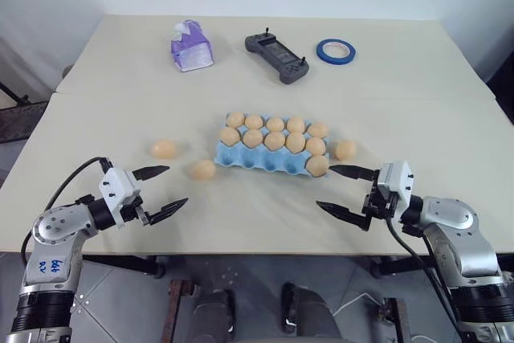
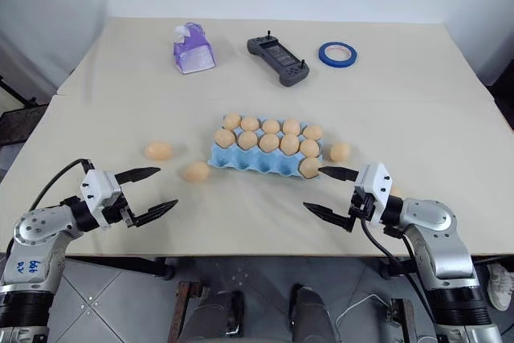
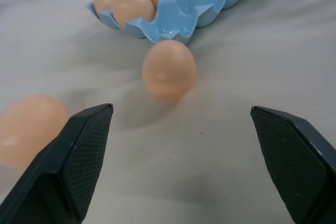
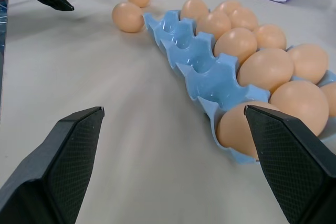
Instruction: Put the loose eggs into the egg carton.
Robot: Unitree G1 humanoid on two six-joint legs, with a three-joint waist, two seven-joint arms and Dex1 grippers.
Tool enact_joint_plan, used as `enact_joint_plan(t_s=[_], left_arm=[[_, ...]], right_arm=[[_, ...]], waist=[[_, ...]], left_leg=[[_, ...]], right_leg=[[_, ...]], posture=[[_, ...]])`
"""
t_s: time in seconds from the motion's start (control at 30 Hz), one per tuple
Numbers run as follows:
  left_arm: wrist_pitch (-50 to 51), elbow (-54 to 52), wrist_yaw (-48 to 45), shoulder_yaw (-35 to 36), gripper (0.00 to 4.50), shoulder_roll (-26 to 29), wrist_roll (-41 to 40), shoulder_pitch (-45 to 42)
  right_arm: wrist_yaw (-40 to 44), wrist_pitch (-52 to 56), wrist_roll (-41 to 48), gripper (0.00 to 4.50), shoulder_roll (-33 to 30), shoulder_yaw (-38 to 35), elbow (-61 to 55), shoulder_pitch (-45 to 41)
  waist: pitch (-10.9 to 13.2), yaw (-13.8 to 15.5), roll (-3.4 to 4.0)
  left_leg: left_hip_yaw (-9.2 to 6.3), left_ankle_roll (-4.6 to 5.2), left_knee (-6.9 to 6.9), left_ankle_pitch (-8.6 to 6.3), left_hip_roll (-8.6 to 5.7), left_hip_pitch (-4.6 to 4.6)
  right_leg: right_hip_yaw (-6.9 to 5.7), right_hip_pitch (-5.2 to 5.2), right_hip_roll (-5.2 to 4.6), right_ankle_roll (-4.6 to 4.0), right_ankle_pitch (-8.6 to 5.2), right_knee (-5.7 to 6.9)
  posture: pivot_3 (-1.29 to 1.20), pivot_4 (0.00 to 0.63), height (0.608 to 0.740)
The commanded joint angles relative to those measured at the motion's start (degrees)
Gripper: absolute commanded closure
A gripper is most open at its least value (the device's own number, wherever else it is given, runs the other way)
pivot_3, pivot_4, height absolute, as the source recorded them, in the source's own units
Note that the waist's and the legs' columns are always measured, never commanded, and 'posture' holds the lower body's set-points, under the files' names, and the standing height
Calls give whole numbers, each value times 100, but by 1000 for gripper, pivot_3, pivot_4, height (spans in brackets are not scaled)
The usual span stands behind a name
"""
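Observation:
The light-blue egg carton point(image 1: 255, 160) lies mid-table with several tan eggs in its back two rows and one egg point(image 1: 317, 165) in the right end of its front row. Four loose eggs rest on the table: one point(image 1: 163, 149) far left, one point(image 1: 203, 169) by the carton's left front corner, one point(image 1: 345, 149) just right of the carton, one mostly hidden behind my right gripper. My left gripper point(image 1: 176, 185) is open, level with the table, a short way left of the nearer left egg point(image 3: 169, 69). My right gripper point(image 1: 325, 187) is open in front of the carton's right corner point(image 4: 194, 51), holding nothing.
At the back of the table sit a purple tissue pack point(image 1: 191, 46), a black controller point(image 1: 277, 56) and a blue tape roll point(image 1: 336, 51). The table's front edge runs just below both grippers.

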Motion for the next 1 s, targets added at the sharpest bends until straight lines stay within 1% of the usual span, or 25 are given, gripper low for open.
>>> enact_joint_plan(t_s=[0.03, 0.13, 0.2, 0.33, 0.47, 0.6, 0.67, 0.77, 0.9, 1.0], left_arm=[[-100, -273, 79, 93, 17, 7, -73, 71], [59, -502, 56, 54, 17, -44, -274, 48], [146, -663, 15, -77, 17, -40, -274, -4], [320, -995, -275, -573, 17, -148, -387, -229], [304, -1068, -580, -1152, 17, -255, -241, -549], [328, -873, -686, -1605, 17, -503, -159, -944], [352, -805, -725, -1724, 17, -615, -165, -1037], [301, -746, -774, -1807, 17, -694, -146, -1077], [547, -743, -926, -1855, 17, -689, -335, -1068], [471, -736, -944, -1832, 17, -727, -309, -1046]], right_arm=[[-172, 18, 133, 0, 58, -134, -251, -24], [-435, 127, 236, 0, 60, -352, -407, 83], [-720, 153, 274, 0, 43, -638, -506, 208], [-1275, 194, 347, 0, -53, -1568, -707, 837], [-1380, 140, 309, 0, -30, -2084, -720, 1601], [-1327, -61, 235, 0, 71, -2234, -421, 2126], [-1348, -179, 166, 0, 83, -2208, -197, 2149], [-1403, -292, 64, 0, 58, -2107, 103, 1963], [-1275, -310, -91, 0, -39, -1828, 575, 1499], [-1283, -476, -297, 0, -51, -1664, 1306, 956]], waist=[[0, 3, 0], [0, 10, 0], [0, 33, 0], [0, 176, 2], [-1, 200, 3], [-6, 157, 12], [-6, 119, 13], [-7, 87, 15], [-7, 72, 15], [-7, 75, 15]], left_leg=[[0, 0, 0, 0, 0, 0], [-1, -1, 1, 0, 0, 0], [0, -1, 1, 0, 0, -1], [3, 1, 1, -2, -4, -2], [11, 7, 6, -5, -4, -1], [15, 10, 17, -4, -4, 4], [24, 14, 19, -3, -3, 12], [43, 22, 22, 2, 0, 26], [67, 24, 24, 3, 10, 44], [77, 23, 27, 2, 18, 54]], right_leg=[[0, 0, 0, 0, 0, 0], [0, 0, -1, 0, 0, 1], [2, 0, -2, 1, 1, -1], [0, 1, -1, 3, 1, -4], [0, 5, 2, 4, 2, -5], [2, 12, 17, 6, 3, -2], [12, 16, 24, 8, 8, -1], [35, 18, 38, 8, 16, 0], [66, 21, 57, 3, 23, 0], [79, 27, 68, 0, 25, -5]], posture=[[0, 150, 740], [0, 150, 740], [0, 150, 740], [0, 150, 740], [0, 150, 740], [0, 150, 740], [0, 150, 740], [0, 150, 740], [0, 150, 740], [0, 150, 740]])
